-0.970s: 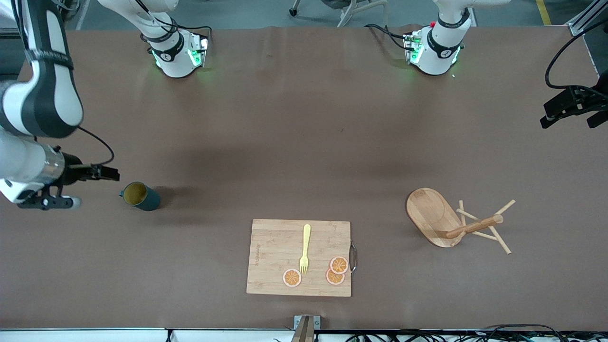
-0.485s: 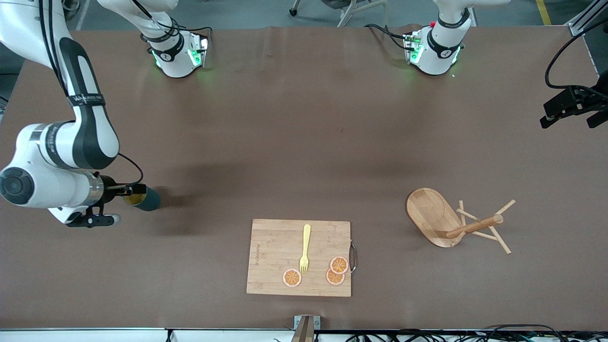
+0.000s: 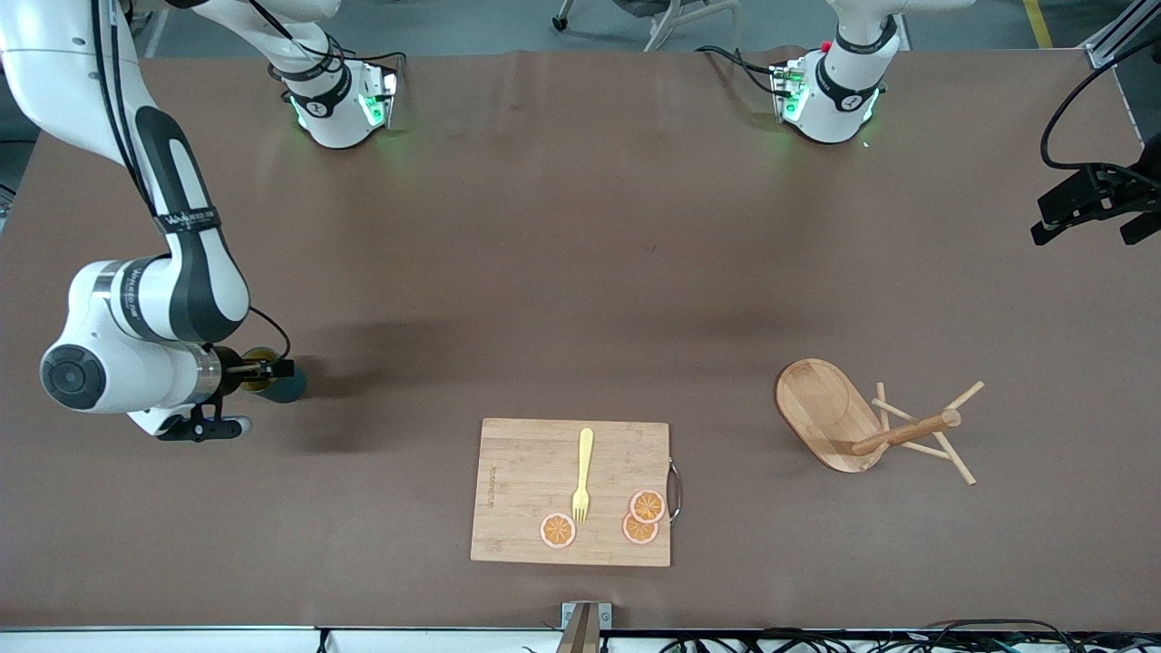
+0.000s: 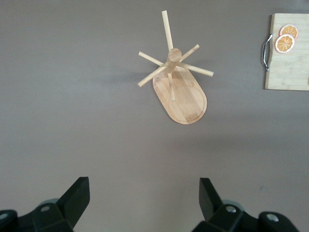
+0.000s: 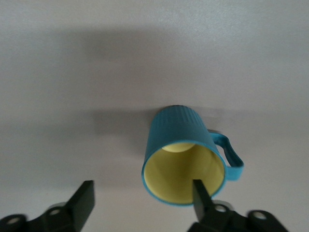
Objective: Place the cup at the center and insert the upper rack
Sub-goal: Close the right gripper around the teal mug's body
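The cup (image 3: 288, 386) stands upright toward the right arm's end of the table, teal with a yellow inside. In the right wrist view its mouth (image 5: 183, 174) faces the camera and its handle sticks out sideways. My right gripper (image 3: 270, 370) is low at the cup's mouth and open (image 5: 144, 195). One finger (image 5: 200, 192) overlaps the rim; the other stands over bare table. The upper rack (image 3: 824, 413) stands upright toward the left arm's end, also in the left wrist view (image 4: 181, 94). My left gripper (image 3: 1084, 207) waits, open (image 4: 144, 199) and empty, high over that end.
A wooden cutting board (image 3: 526, 490) lies near the table's front edge, with a yellow fork (image 3: 582, 473) and three orange slices (image 3: 646, 506) on it. Its metal handle (image 3: 674, 492) faces the rack. The board's edge also shows in the left wrist view (image 4: 289, 67).
My right arm has swung in toward the cup and brought its gripper from beside the cup to its mouth. The cup, the rack and the left arm have not moved.
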Available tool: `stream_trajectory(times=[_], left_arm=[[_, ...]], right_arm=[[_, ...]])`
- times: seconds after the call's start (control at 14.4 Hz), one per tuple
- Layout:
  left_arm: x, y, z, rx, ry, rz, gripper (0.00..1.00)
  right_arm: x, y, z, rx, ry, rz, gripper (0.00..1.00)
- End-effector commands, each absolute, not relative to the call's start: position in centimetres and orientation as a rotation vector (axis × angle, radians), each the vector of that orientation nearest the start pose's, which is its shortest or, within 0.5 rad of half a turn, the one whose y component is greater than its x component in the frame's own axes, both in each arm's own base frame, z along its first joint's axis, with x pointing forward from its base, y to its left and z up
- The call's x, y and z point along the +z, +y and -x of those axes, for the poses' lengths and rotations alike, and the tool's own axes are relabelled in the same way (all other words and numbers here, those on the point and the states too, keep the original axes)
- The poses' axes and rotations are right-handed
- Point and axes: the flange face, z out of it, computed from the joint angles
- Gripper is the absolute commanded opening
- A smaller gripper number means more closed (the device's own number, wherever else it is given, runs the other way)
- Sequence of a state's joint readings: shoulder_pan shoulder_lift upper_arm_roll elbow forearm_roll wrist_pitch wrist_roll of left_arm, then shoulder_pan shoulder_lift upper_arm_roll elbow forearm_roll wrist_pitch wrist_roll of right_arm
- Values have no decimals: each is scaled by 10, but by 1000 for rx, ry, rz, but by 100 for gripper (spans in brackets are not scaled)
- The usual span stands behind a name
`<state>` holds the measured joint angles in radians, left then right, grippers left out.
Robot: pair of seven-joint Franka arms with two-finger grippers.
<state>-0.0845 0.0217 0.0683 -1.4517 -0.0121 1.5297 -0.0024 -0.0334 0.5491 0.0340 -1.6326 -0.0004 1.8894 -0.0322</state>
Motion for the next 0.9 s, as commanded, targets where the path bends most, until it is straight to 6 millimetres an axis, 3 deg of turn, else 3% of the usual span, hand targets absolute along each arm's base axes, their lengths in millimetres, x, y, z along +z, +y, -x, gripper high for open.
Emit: stream_trajectory(times=[0.0,0.28,0.83], left_arm=[[670,-13,-556,-111,13,3148,100],[669,-13,-556,-109,13,3149,100],[670,-13,-556,-111,13,3151,100]], right_arm=[[272,2,-652,457,-71,3086,80],[253,-1,-653,454,-62,3084,71],[246,-1,-651,483,61,3092,54]])
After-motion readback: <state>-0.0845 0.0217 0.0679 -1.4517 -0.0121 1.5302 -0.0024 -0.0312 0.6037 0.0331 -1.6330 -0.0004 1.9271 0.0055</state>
